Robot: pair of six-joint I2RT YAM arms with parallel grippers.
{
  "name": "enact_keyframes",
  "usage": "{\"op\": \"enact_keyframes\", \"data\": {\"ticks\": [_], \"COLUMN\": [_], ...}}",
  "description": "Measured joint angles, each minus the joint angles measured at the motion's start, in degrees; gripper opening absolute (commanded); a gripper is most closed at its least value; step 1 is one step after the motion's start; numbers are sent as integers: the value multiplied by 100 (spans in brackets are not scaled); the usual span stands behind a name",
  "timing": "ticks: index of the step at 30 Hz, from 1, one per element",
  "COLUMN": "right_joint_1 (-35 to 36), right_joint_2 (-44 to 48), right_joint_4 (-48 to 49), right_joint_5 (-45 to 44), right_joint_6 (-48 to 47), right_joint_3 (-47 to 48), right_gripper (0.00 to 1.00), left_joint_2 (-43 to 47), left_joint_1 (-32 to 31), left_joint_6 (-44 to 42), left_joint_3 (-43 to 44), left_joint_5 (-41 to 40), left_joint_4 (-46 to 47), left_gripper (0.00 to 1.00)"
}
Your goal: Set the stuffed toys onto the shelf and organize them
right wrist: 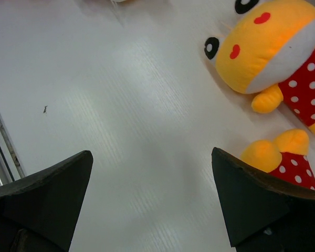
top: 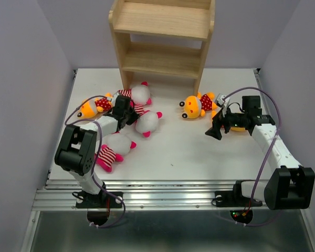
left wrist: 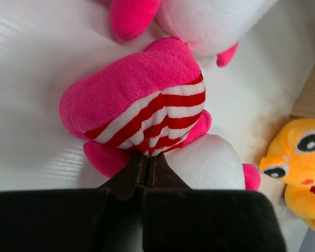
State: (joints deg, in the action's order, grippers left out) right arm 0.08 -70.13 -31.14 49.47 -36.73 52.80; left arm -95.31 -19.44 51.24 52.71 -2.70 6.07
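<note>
The shelf [top: 163, 58] stands at the far edge of the white table [top: 189, 152]. Its top is cut off by the frame, so only two boards and the side panels show. All six stuffed toys lie on the table in front of it.

The left gripper [left wrist: 147, 160] is closed tight, its fingers pinching a fold of red-white striped fabric on the pinched striped doll [left wrist: 142, 100]. That doll's white head is half hidden behind the black fingers. From above, the gripper sits between two white-headed dolls near the shelf's left foot, the far one [top: 140, 94] and the nearer one [top: 147, 122]. Which of them it grips cannot be told there. A third striped doll [top: 115, 147] lies closer to the arm bases, partly under the left arm. The left yellow doll [top: 89, 108] lies near the table's left edge, crossed by a cable.

The right gripper [right wrist: 151, 155] is wide open and holds nothing, with bare table between its fingers. The middle yellow doll [right wrist: 273, 47] lies just beyond it, face up in its red white-dotted shirt. The last yellow doll [right wrist: 283, 160] is mostly hidden behind the right finger and cut off by the frame.
</note>
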Motion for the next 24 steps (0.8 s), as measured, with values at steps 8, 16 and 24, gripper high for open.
{"op": "enact_keyframes", "data": {"ticks": [8,16,24], "right_joint_1": [151,2238,2476], "right_joint_2": [-378,-551,-289], "right_joint_4": [-2024,-612,1478], "right_joint_5": [1045,553,-710], "right_joint_6": [-1996,673,4192], "right_joint_3": [702,627,522], "right_gripper": [100,100,100], "left_joint_2": [723,1622,1759], "left_joint_1": [-175,-931,-1462], "left_joint_6": [-26,1705,3486], "left_joint_3": [-1104,-1716,-2094], "left_joint_5": [1425,1598,717], "left_joint_4": [1069,2216,2846], "left_gripper": [0,0,0]}}
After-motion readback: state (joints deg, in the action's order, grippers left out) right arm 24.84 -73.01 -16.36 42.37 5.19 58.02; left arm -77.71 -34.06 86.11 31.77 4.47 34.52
